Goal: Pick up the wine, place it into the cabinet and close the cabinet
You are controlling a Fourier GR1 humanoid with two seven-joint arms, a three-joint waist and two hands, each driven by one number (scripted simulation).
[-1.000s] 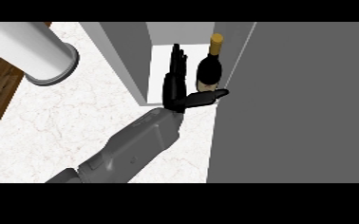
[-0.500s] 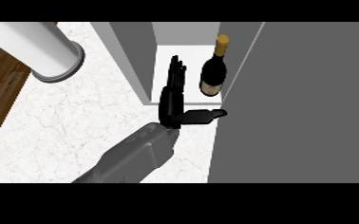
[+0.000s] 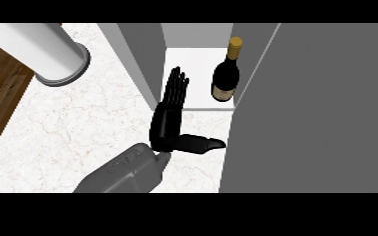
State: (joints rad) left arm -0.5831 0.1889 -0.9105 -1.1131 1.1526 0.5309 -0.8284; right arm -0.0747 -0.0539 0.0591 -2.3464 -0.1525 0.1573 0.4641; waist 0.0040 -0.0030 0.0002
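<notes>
A dark wine bottle (image 3: 225, 82) with a gold cap stands upright on the white floor of the open cabinet (image 3: 188, 75), close to its right side. My left hand (image 3: 166, 125) is open in front of the cabinet's mouth. Its straight fingers point into the opening, left of the bottle and apart from it. The thumb sticks out to the right, toward the door. The hand holds nothing. My right hand does not show.
The grey cabinet door (image 3: 310, 105) stands open and fills the right side. The cabinet's left wall (image 3: 140, 55) is just beside my fingers. A white cylinder (image 3: 44, 55) stands at the back left on the marble counter (image 3: 88, 120), with wood (image 3: 11, 90) beyond the left edge.
My left hand has drawn back and left, out of the cabinet. The bottle stays standing inside.
</notes>
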